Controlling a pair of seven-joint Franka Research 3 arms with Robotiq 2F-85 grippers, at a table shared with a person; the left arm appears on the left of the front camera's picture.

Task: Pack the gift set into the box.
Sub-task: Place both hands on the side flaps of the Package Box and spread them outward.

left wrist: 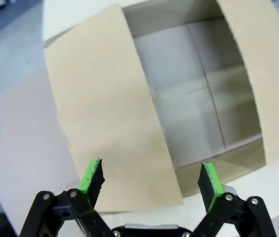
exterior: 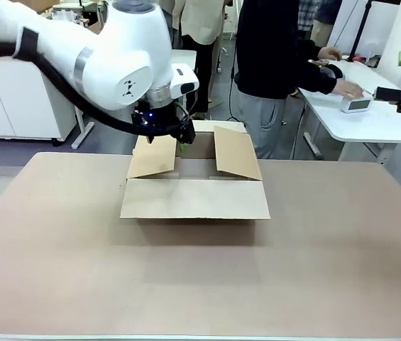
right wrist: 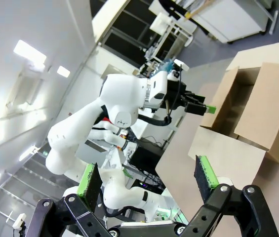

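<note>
So we're at the prep stage here, nothing's packed. The box sits in the middle of the table with its near flap folded out flat. The left flap and the right flap both lean in over the opening. Looking down from the left wrist, the box floor is bare cardboard, so we'd say the gift set hasn't gone in.

The left gripper hangs just above the box on its left side. Its jaws are spread wide with nothing between them, and the left flap lies right under the fingers. The right gripper is also wide open and empty, parked well away and watching from the side. The person is turned toward a white side table at the far right, with hands busy there.

Our guess is that the step in hand is getting that left flap out of the way. The next move means catching a thin, springy cardboard edge and folding it outward without shoving the whole box along. After that the opening should be free for the set.
</note>
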